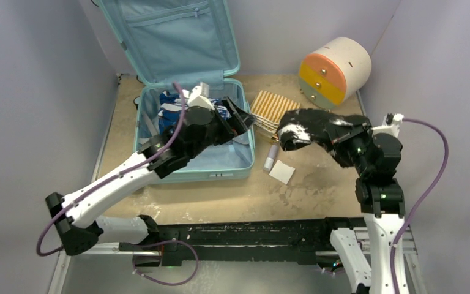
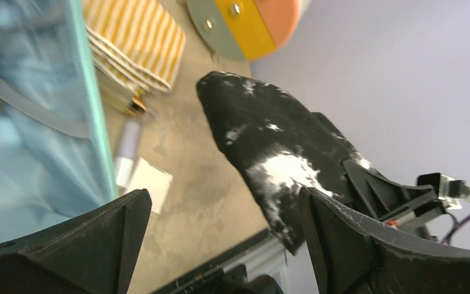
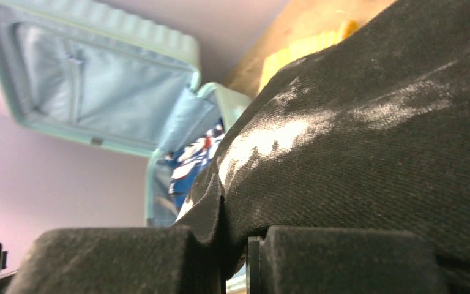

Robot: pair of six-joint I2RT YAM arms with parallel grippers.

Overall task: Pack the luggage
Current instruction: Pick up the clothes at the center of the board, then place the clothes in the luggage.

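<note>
Left gripper point(image 1: 241, 120), jaws wide apart and empty, over the luggage point(image 1: 191, 174) right rim; right gripper point(image 3: 235, 257) clamped on black garment point(image 1: 311, 131).

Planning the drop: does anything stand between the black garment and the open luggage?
Yes: the open left end effector hangs over the luggage at its right side, facing the black garment. A tube and white card lie low between.

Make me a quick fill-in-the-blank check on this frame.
The right fingers are shut on a ____ cloth with white patches. The left fingers stand ____, holding nothing. The yellow-striped cloth lies between the luggage and the round ____.
Missing: black; open; drawer unit.
</note>
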